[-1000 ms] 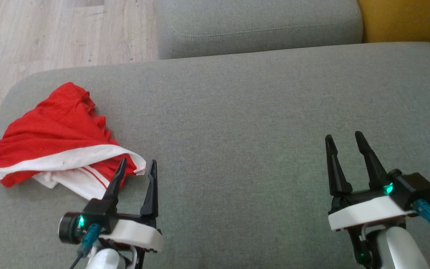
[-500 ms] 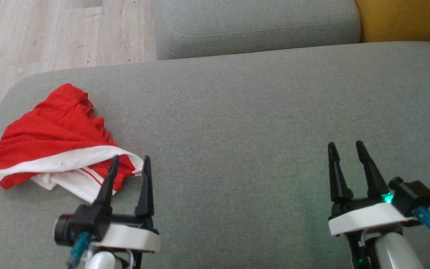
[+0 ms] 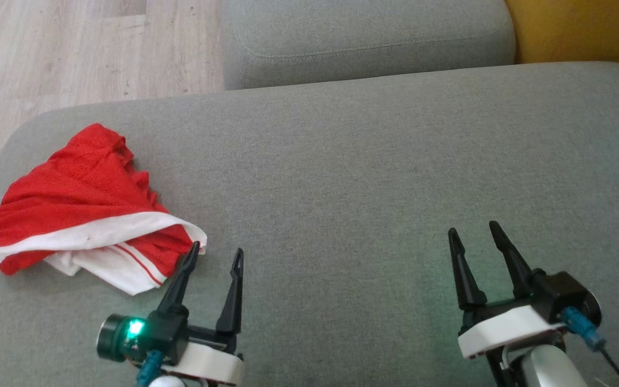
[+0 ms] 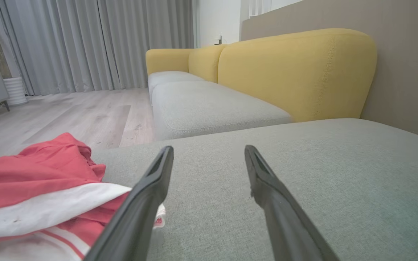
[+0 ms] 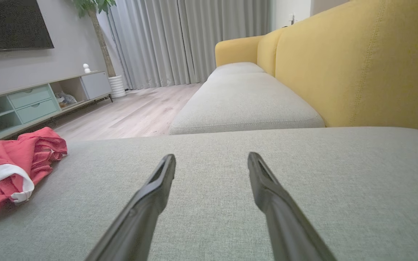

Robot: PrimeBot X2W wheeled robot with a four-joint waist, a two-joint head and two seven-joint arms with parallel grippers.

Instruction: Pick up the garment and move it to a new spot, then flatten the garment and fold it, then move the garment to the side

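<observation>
The garment (image 3: 78, 209), a red mesh piece with white trim, lies crumpled near the left end of the grey sofa cushion (image 3: 368, 177). It also shows as the garment (image 4: 31, 188) at the left of the left wrist view and the garment (image 5: 9, 170) at the far left of the right wrist view. My left gripper (image 3: 218, 255) stands open just right of the garment's white hem, holding nothing; its left fingertip nearly meets the hem. Far to the right, my right gripper (image 3: 473, 231) hangs open above bare cushion, with nothing between its fingers.
A second grey seat cushion (image 3: 363, 37) lies beyond the one I work on, with a yellow backrest (image 3: 583, 29) at the far right. Wooden floor (image 3: 73, 48) runs past the cushion's left edge. A low TV cabinet (image 5: 31, 101) stands across the room.
My left gripper has pulled back and to the right, off the garment's hem. The right gripper has drawn back and slightly left. The garment has not moved.
</observation>
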